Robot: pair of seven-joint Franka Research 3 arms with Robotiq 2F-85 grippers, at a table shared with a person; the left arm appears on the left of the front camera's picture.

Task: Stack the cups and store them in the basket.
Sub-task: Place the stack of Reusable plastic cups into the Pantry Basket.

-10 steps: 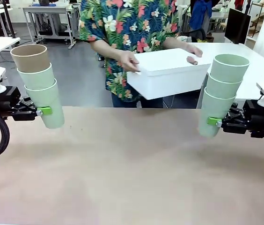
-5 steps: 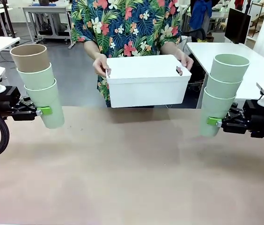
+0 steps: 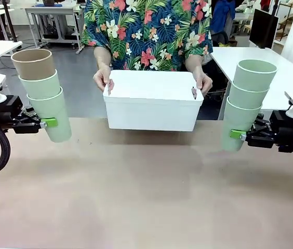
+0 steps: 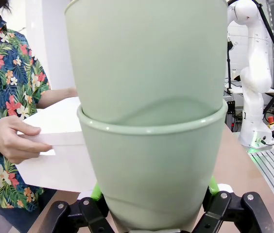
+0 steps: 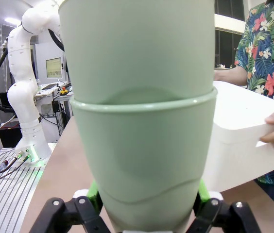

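Front view: left gripper (image 3: 48, 123) clamps our brown-topped stack (image 3: 42, 93), right gripper (image 3: 236, 134) green stack (image 3: 248, 101); person (image 3: 141, 31) holds basket (image 3: 151, 106). Next, we judge: merge stacks, lower in.

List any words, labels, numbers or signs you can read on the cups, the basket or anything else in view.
No text can be read anywhere.
left stack of cups: plain, no print.
right stack of cups: plain, no print.
basket: plain white, no label.
lit screen in the background of the right wrist view: too small and blurred to read.
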